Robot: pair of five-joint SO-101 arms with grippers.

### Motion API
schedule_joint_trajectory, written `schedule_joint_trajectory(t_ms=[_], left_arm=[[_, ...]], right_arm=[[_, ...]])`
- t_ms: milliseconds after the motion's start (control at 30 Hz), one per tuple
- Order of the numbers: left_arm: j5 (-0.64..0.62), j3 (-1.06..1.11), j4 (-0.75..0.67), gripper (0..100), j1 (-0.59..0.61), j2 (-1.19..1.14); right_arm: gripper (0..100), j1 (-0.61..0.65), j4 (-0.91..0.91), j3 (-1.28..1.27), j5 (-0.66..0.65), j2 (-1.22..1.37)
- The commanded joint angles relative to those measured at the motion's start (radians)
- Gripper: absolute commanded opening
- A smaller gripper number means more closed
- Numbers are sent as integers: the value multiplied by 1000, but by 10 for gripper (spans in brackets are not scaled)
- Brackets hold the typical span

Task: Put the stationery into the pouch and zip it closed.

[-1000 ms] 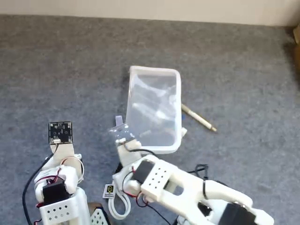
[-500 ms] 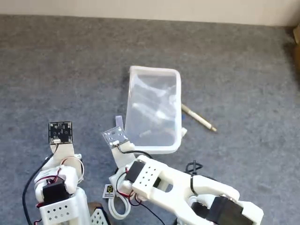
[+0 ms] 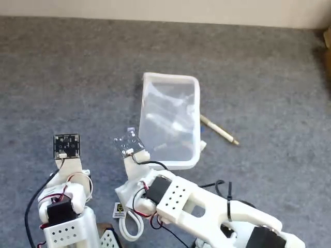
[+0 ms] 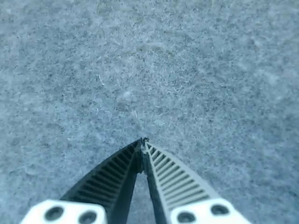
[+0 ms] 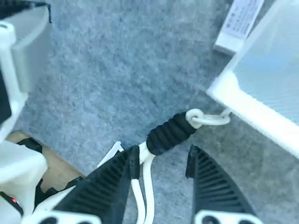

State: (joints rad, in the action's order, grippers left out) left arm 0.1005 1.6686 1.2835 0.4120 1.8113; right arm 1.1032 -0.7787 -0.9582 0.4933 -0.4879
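A translucent white pouch (image 3: 170, 121) lies flat mid-table with stationery showing through its wall. A beige pen (image 3: 220, 130) lies on the carpet just right of it. My right arm's wrist (image 3: 125, 188) sits at the pouch's near left corner. In the right wrist view my right gripper (image 5: 163, 156) is open, with the black zipper pull (image 5: 170, 133) just ahead of its tips; a white ring (image 5: 205, 117) ties the pull to the pouch edge (image 5: 252, 107). My left gripper (image 4: 142, 142) is shut on nothing above bare carpet, at the lower left (image 3: 67, 146).
A white cord loop (image 3: 132, 227) with a small tag (image 3: 120, 211) lies under the right arm. A small white printed block (image 5: 240, 21) rests beside the pouch. Grey carpet (image 3: 62, 77) covers the table; a pale wall runs along the far edge.
The right arm's wrist swung slightly left and rose a little. Pouch, pen and left arm have stayed put.
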Motion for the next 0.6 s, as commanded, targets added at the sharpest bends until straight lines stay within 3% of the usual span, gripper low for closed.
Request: schedule_joint_trajectory(t_ms=[0, 167, 333, 567], left_arm=[[-12, -42, -15, 6, 12, 8], [-12, -42, -14, 6, 12, 8], [-12, -42, -14, 6, 12, 8], [-12, -42, -14, 6, 12, 8]], right_arm=[[163, -16, 113, 27, -20, -50], [163, -35, 222, -53, -20, -12], [163, -105, 223, -68, -18, 122], [163, -113, 219, -68, -18, 266]])
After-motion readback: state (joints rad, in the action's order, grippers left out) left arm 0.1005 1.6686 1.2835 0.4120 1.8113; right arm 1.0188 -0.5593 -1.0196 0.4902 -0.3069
